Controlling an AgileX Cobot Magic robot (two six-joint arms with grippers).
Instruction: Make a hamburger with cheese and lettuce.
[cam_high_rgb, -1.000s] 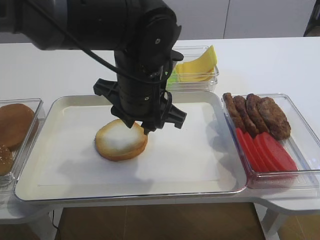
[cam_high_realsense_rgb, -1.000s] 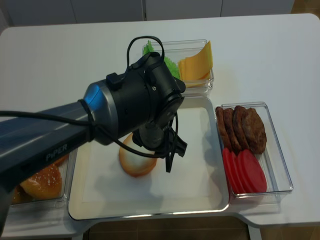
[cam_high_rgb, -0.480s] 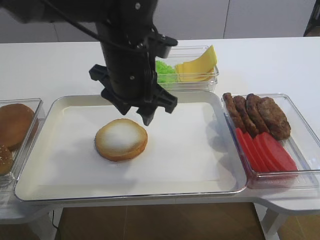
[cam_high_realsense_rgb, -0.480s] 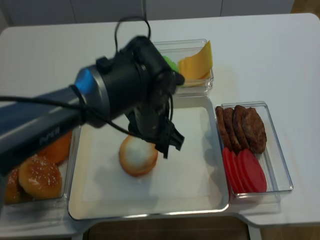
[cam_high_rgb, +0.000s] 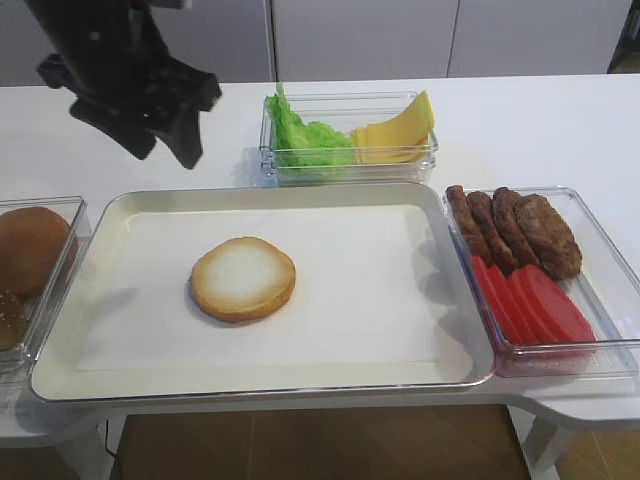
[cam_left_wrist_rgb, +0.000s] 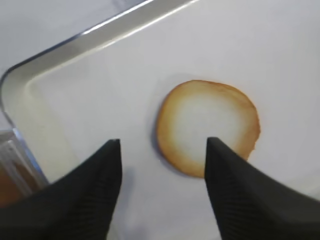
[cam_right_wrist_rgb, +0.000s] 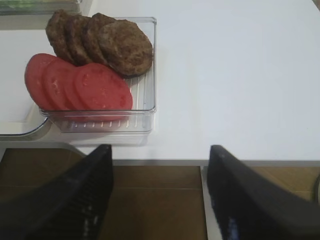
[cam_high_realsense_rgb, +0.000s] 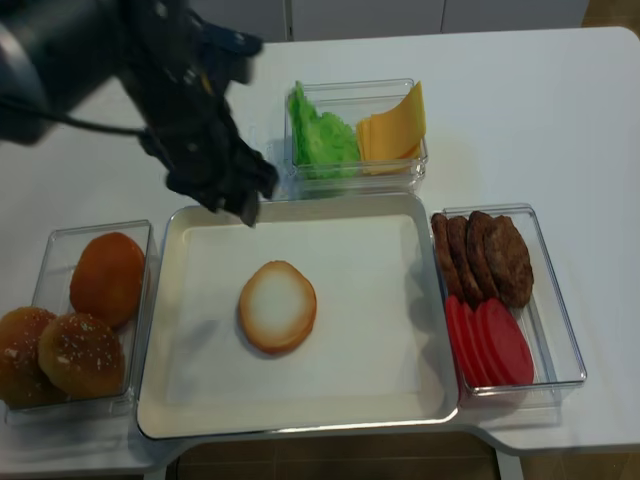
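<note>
White tabletop seen under all bins and steel tray. Left gripper raised, jaws spread, nothing held; hamburger (bun half only, cut face up) lies on tray below and to its right. Cheese and lettuce sit in clear bin well right of it. Right gripper parked off table edge, likewise parted, empty. Next layer judged best pinched by one edge, then lowered flat, centred over bun.

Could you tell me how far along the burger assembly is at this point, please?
Done: the bottom bun half lies cut face up on the tray. In hand: nothing; the left gripper is open and empty above the tray's far left corner. Left: cheese and lettuce sit in their container.
</note>
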